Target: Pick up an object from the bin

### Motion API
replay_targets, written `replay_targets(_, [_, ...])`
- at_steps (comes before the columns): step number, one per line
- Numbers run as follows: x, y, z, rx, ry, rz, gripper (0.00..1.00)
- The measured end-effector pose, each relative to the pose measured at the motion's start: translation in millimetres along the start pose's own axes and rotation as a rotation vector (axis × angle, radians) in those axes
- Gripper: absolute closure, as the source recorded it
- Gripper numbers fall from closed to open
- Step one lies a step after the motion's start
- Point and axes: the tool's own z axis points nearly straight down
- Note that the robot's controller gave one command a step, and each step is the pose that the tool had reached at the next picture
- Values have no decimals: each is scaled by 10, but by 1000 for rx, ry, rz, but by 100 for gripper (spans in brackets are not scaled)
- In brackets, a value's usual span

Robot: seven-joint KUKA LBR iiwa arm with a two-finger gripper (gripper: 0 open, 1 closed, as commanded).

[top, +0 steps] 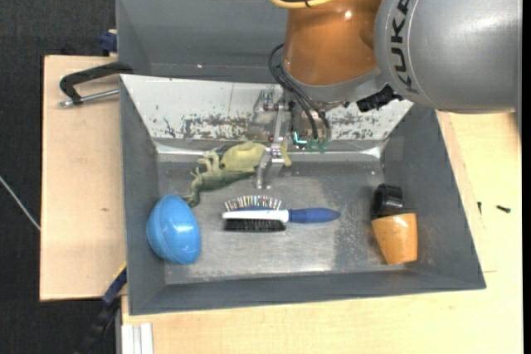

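Gripper: the gripper (274, 155) hangs low at the back of the bin (448, 211), beneath the orange wrist cover (332, 21). We cannot tell from this view whether it is open or closed, or whether it grips anything.

Nearest thing: a yellow-green toy animal (231, 162), limp and long-limbed, lies on the bin floor close to the back wall. Its right end is just beside the gripper, perhaps touching it.

Next nearest: a brush (265, 218) with a white head, dark bristles and a blue handle lies flat in front of the gripper, a little apart from it.

Further off: a blue bowl (174, 230) sits upside down at the front left. An orange cup (396, 238) and a small black cap (387, 196) sit at the right. All three are well apart from the gripper.

Step in hand, as we judge it: settling onto a thing to grasp, most likely the toy, since that is where the gripper sits.

How we would do it well: centre over the toy's thick body instead of a thin leg, which would slip out. Come down until we are close to the floor, then close firmly, because the toy looks soft and will squash.

What to watch: the back wall is near, so we keep the wrist clear of it as we descend. We also lift straight up so that a trailing leg does not drag the brush.

Check before lifting: we want the toy's body truly between the jaws, not merely pushed aside.
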Motion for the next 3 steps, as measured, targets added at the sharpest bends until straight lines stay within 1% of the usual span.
replay_targets(1, [-63,-379,1257,-7,-7,-284,0])
replay_targets(2, [-32,-390,1282,-7,10,-284,100])
replay_targets(3, [68,-527,-373,4,-22,-507,100])
